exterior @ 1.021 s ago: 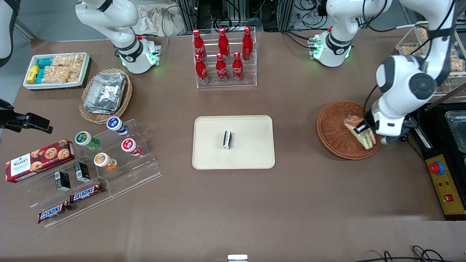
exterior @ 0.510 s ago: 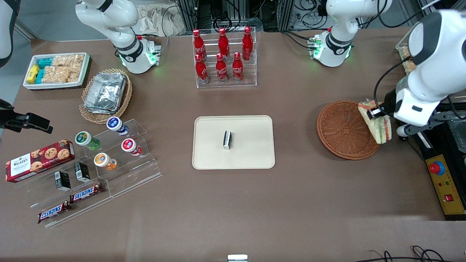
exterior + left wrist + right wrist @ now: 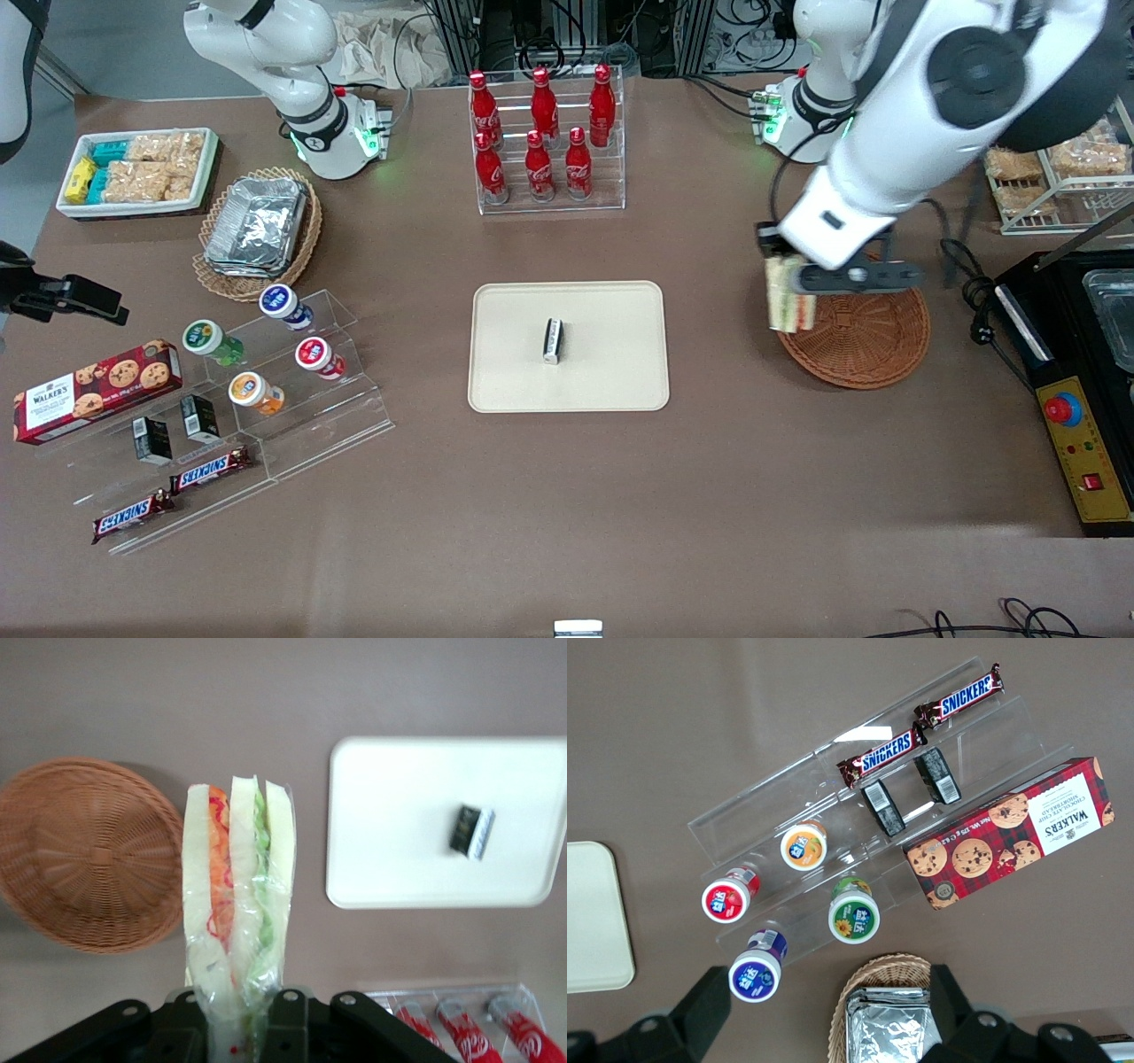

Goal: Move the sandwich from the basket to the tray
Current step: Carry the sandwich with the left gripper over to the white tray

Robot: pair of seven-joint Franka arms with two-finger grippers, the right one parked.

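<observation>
My left gripper (image 3: 780, 266) (image 3: 237, 1014) is shut on the wrapped sandwich (image 3: 788, 297) (image 3: 237, 904), holding it in the air. Pale bread with orange, red and green filling shows through the wrap. The sandwich hangs over the basket's rim, on the side toward the tray. The reddish-brown wicker basket (image 3: 873, 341) (image 3: 84, 855) holds nothing. The cream tray (image 3: 611, 381) (image 3: 399, 815) lies at the table's middle, apart from the sandwich, with bare table between them.
A small black-and-white packet (image 3: 552, 340) (image 3: 470, 830) lies on the tray. A rack of red cola bottles (image 3: 545, 142) stands farther from the front camera than the tray. A black gripper sits at the working arm's end.
The gripper has lifted the sandwich out of the basket and swung it across the basket toward the tray. The arm now reaches over the basket.
</observation>
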